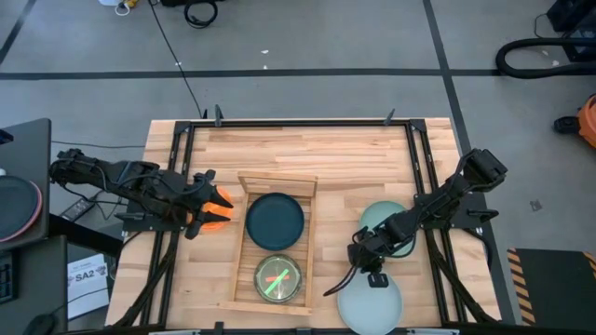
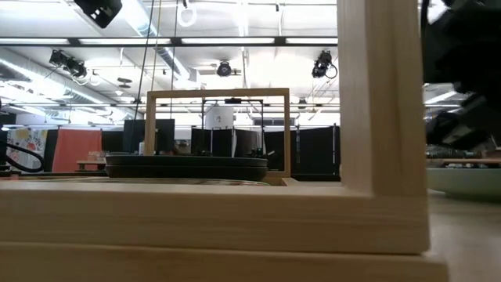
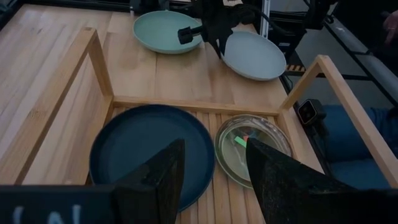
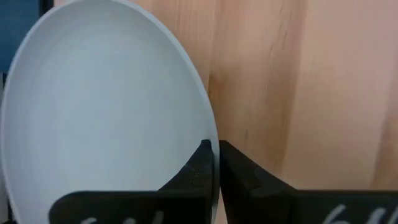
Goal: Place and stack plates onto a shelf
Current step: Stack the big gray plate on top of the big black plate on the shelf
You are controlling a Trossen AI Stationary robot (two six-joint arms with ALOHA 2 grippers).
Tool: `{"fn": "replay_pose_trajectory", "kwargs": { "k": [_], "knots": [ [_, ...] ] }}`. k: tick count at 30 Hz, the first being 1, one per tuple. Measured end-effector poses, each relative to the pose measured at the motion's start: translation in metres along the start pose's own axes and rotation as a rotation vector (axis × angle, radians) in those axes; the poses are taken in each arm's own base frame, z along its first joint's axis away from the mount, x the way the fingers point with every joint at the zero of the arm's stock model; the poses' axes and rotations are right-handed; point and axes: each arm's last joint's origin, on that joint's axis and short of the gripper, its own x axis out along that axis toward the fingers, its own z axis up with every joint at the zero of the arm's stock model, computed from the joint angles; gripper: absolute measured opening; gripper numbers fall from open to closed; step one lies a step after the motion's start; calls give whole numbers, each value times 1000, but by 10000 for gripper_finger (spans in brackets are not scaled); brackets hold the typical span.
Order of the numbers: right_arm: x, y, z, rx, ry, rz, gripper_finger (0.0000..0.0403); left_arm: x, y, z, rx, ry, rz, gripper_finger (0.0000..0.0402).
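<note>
Gripping the rim of the pale blue-white plate at the table's near edge: right gripper, jaws pinched together on it. Lying just beyond, the mint green plate. Resting inside the shelf: green translucent plate near, dark teal plate farther. Hovering beside the shelf over an orange plate, the left gripper, fingers standing apart. Reading "SA2" on a paper label off the table.
</note>
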Motion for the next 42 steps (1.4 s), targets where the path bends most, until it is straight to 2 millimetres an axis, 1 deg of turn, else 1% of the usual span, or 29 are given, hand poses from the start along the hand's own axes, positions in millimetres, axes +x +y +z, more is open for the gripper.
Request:
{"fn": "replay_pose_trajectory", "kwargs": {
  "k": [5, 15, 23, 28, 33, 39, 42],
  "knots": [
    [-14, 2, 17, -31, 3, -5, 18, 0, 0, -1, 0, 6, 1, 176],
    [-52, -2, 47, -64, 69, -80, 19, 0, 0, -1, 1, 6, 1, 176],
    [-89, -9, 74, -63, 18, -173, 18, 0, 0, -1, 1, 6, 1, 176],
    [-110, -18, 92, -27, -51, -203, 18, 0, 0, 0, 1, 6, 1, 176],
    [-126, -30, 104, 19, -116, -233, 18, 0, 0, -1, 1, 6, 1, 176],
    [-136, -47, 113, 70, -191, -286, 18, 0, 0, 0, 1, 5, 1, 176],
    [-139, -53, 119, 83, -249, -285, 18, 0, 0, 0, 1, 5, 1, 176]
  ]
}}
